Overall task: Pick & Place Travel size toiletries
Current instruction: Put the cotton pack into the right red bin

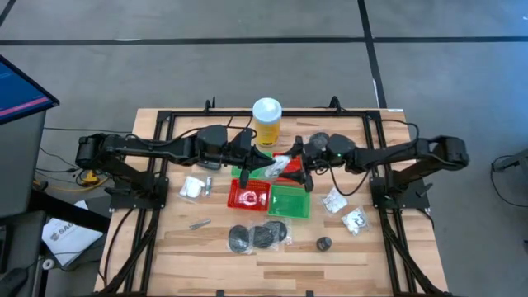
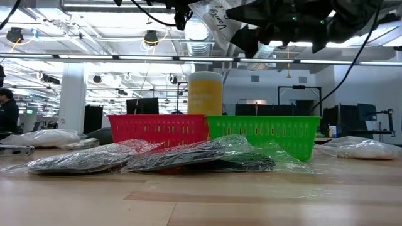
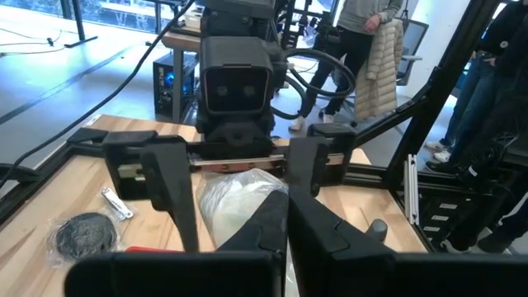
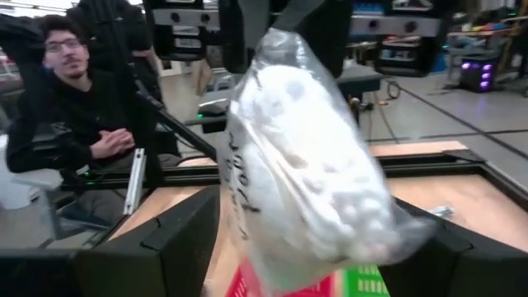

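A white-and-clear packet (image 4: 301,165) is filling the right wrist view, motion-blurred, its lower end staying inside the frame and partly hiding the red basket (image 4: 285,285) and green basket (image 4: 363,279) beneath the right gripper (image 1: 299,162). The left gripper (image 3: 286,219) fingers are overlapping the packet (image 3: 235,198); contact is indeterminable.

yellow bottle (image 1: 266,121) behind red basket (image 1: 247,196), green basket (image 1: 289,200); person (image 4: 70,99) seemingly seated.
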Available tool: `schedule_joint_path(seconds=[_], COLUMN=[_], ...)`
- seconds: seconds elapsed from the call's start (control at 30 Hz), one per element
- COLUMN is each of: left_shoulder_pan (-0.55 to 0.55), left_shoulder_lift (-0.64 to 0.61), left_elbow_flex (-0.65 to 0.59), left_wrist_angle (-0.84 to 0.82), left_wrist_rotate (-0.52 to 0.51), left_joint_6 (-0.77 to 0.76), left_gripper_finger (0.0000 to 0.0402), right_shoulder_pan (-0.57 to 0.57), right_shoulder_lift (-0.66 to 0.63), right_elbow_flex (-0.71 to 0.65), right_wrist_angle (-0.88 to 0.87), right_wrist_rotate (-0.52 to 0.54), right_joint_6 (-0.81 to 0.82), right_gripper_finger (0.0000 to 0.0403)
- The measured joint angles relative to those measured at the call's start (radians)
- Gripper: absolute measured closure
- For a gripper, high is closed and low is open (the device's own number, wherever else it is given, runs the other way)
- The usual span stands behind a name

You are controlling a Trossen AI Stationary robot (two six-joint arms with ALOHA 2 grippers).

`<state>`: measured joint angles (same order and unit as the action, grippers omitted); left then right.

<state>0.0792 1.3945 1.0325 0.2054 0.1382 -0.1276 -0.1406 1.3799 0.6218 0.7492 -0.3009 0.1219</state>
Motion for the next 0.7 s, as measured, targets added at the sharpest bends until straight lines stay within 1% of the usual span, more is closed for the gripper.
schedule_joint_path(seconds=[0.1,0.2,0.5,0.53,0.7], left_shoulder_pan=[0.0,0.0,0.0,0.0,0.0], left_shoulder_lift=[0.0,0.0,0.0,0.0,0.0], left_elbow_flex=[0.0,0.0,0.0,0.0,0.0], left_wrist_angle=[-0.001,-0.001,-0.005,-0.005,-0.005], left_wrist_rotate=[0.0,0.0,0.0,-0.001,-0.001], left_joint_6=[0.0,0.0,0.0,0.0,0.028], left_gripper_finger=[0.0401,0.0401,0.0401,0.0401,0.0402], right_shoulder_pan=[0.0,0.0,-0.006,-0.006,-0.006], right_shoulder_lift=[0.003,-0.009,-0.02,-0.02,-0.02], right_elbow_flex=[0.009,0.01,0.01,0.01,0.01], right_wrist_angle=[-0.004,-0.009,-0.011,-0.011,-0.012], right_wrist_rotate=[-0.037,-0.043,-0.095,-0.096,-0.111], right_joint_6=[0.0,0.0,-0.013,-0.016,-0.024], right_gripper_finger=[0.0155,0.0194,0.0362,0.037,0.0367])
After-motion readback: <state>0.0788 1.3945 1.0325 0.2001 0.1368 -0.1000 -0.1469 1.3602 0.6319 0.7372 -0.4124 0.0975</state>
